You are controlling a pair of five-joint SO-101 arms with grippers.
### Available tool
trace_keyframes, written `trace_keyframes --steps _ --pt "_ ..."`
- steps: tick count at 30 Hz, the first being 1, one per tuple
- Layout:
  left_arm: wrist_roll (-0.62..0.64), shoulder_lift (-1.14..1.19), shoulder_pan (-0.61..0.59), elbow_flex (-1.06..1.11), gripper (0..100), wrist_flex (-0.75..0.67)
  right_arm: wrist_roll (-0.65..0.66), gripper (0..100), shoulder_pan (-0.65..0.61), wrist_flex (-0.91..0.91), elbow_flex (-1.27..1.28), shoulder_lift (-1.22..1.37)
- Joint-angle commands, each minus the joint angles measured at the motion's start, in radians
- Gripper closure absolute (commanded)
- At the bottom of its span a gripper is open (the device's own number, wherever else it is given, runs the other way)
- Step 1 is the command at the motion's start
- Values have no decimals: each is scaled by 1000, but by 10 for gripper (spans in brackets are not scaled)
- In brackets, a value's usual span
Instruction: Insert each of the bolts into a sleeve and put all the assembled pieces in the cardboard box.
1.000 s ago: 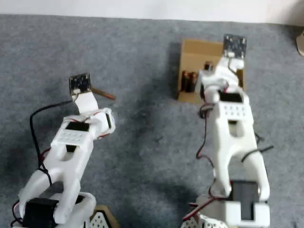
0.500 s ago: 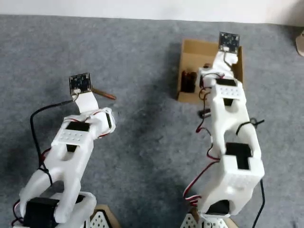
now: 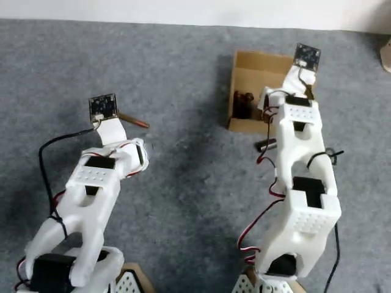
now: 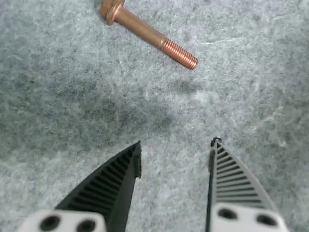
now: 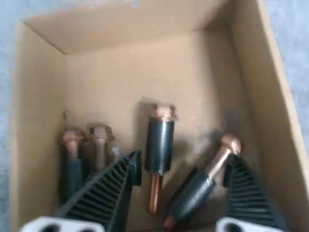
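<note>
A lone copper bolt [image 3: 133, 120] [image 4: 149, 35] lies on the grey carpet just ahead of my left gripper [image 4: 176, 144], which is open with nothing between its fingers. My right gripper [image 5: 186, 164] hangs open inside the cardboard box [image 3: 244, 67] [image 5: 43, 96]. Several assembled pieces, copper bolts in black sleeves, lie on the box floor: one [image 5: 159, 142] between the fingers, another [image 5: 200, 183] tilted beside it, two more [image 5: 72, 159] by the side wall. In the high view some pieces [image 3: 243, 104] show at the box's near left corner.
A dark sleeve [image 3: 264, 144] lies on the carpet just outside the box's near wall, against the right arm. Cardboard scraps show at the right edge [image 3: 386, 55] and at the bottom [image 3: 131, 273]. Open carpet stretches between the two arms.
The right arm has lowered into the box and its wrist has shifted slightly to the right. The left arm and the loose bolt have stayed put.
</note>
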Motion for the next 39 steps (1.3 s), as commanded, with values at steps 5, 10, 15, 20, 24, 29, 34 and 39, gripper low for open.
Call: trace_keyframes --steps 5,10,15,20,24,29,34,39 --pt "0 -4 -5 -5 783 -15 -178 722 -4 234 -194 -28" --pt "0 -4 -8 -5 783 -15 -339 722 -18 516 -372 -28" --pt "0 -4 -8 -5 783 -15 -548 722 -19 786 -532 -27" --pt "0 -4 -8 -5 783 -15 -698 722 -22 951 -587 -25" --pt "0 -4 -8 -5 783 -15 -758 722 -31 1027 -582 -16" --pt "0 -4 -8 -5 783 -15 -775 772 -41 1044 -515 22" --pt "0 -4 -8 -5 783 -15 -776 796 -36 983 -450 73" --pt "0 -4 -8 -5 783 -15 -775 796 -38 898 -421 124"
